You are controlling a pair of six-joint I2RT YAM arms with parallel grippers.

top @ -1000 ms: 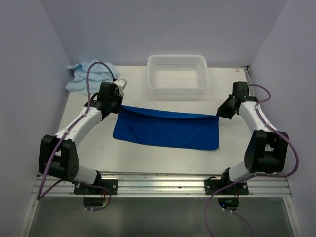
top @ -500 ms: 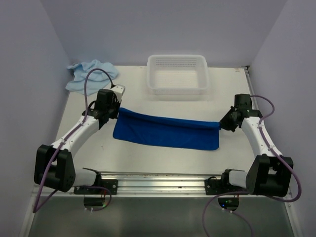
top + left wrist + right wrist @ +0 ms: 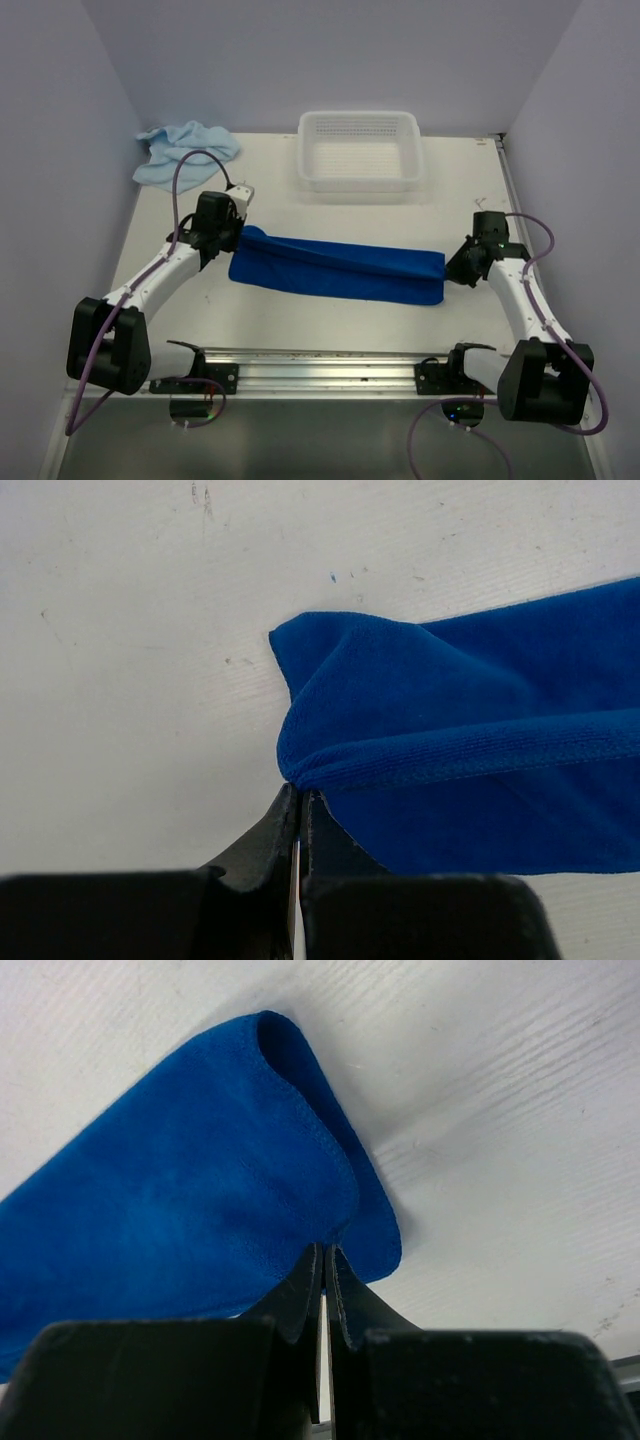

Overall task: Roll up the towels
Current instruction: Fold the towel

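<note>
Overhead, I see the dark blue towel (image 3: 340, 272) lying folded lengthwise on the table (image 3: 300, 325), stretched between my two claws. The left claw (image 3: 243, 234) pinches its left end and the right claw (image 3: 447, 262) its right end. The pale blue towel (image 3: 185, 148) sits crumpled in the far left corner, left of the white basket (image 3: 360, 118).

From the left wrist, the claw's fingers (image 3: 270, 830) are clamped on the towel's folded corner.

From the right wrist, the fingers (image 3: 300, 1295) are closed tight on the hem at the fold.
</note>
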